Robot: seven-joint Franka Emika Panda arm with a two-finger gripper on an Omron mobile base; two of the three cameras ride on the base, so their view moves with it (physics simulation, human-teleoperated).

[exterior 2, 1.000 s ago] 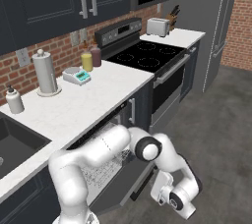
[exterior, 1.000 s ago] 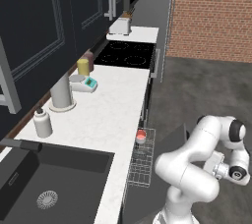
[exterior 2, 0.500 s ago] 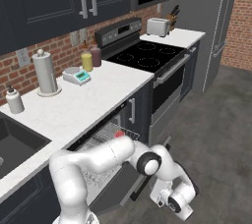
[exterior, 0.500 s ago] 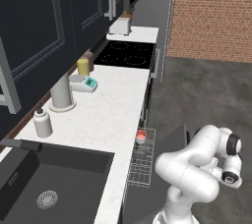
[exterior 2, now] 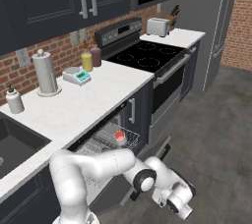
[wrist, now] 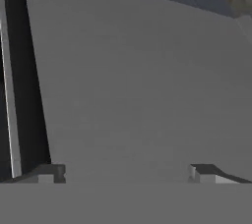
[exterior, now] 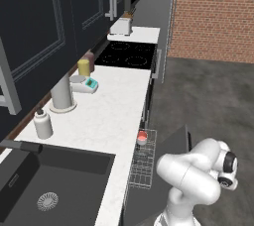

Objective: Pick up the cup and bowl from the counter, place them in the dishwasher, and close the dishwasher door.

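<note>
I am seeing even, soft rendered light without glare; the counter (exterior: 116, 106) is looking bright, the cabinets dark. The hand view is appearing grey, flat and blurry.

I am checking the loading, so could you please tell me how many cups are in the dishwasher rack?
1: the cup stands at the rack's stove-side end. Other dishes may be hidden further in, under the counter.
</note>
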